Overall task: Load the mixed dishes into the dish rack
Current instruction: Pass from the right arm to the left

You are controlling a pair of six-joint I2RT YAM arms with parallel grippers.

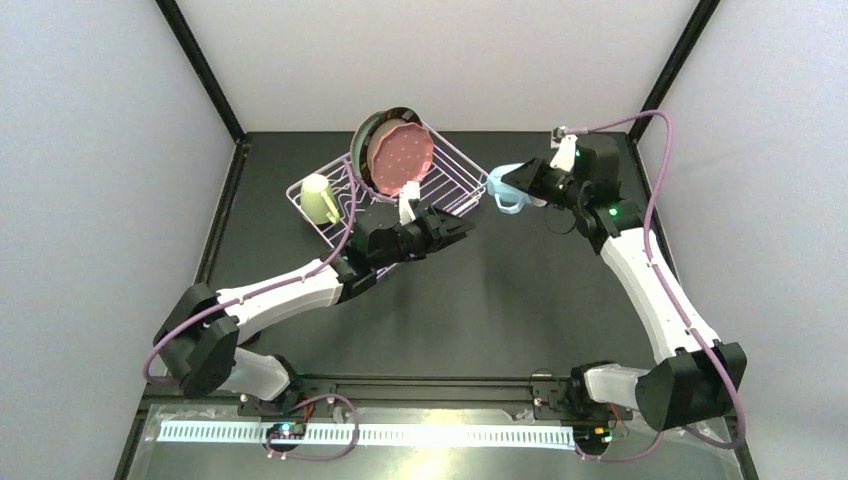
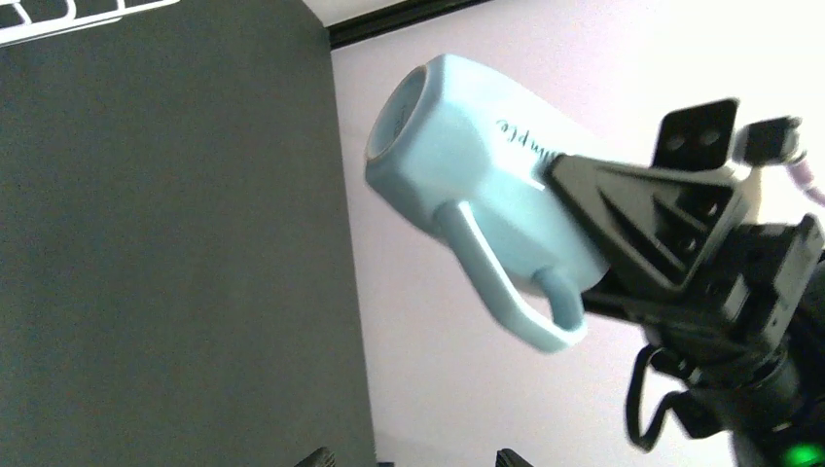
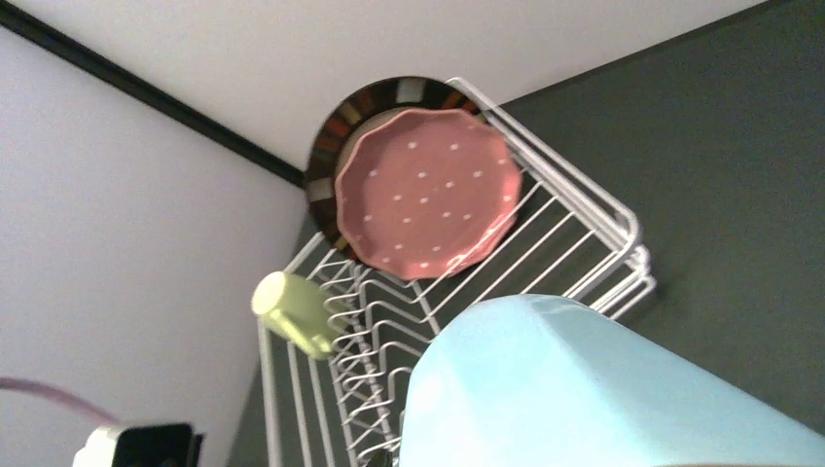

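Observation:
The dish rack (image 1: 452,172) stands at the back middle of the dark table. A pink speckled plate (image 1: 400,157) stands on edge in it, with a dark-rimmed plate (image 1: 372,130) behind. A pale green mug (image 1: 318,198) lies at the rack's left end. My right gripper (image 1: 527,186) is shut on a light blue mug (image 1: 504,188), held in the air just right of the rack, sideways, handle down (image 2: 457,165). This mug fills the bottom of the right wrist view (image 3: 603,389). My left gripper (image 1: 456,228) is open and empty by the rack's near right side, pointing at the mug.
The left arm (image 1: 290,290) reaches diagonally across the table in front of the rack. White walls and black corner posts (image 1: 205,70) close the back and sides. A purple cable (image 1: 655,170) loops above the right arm.

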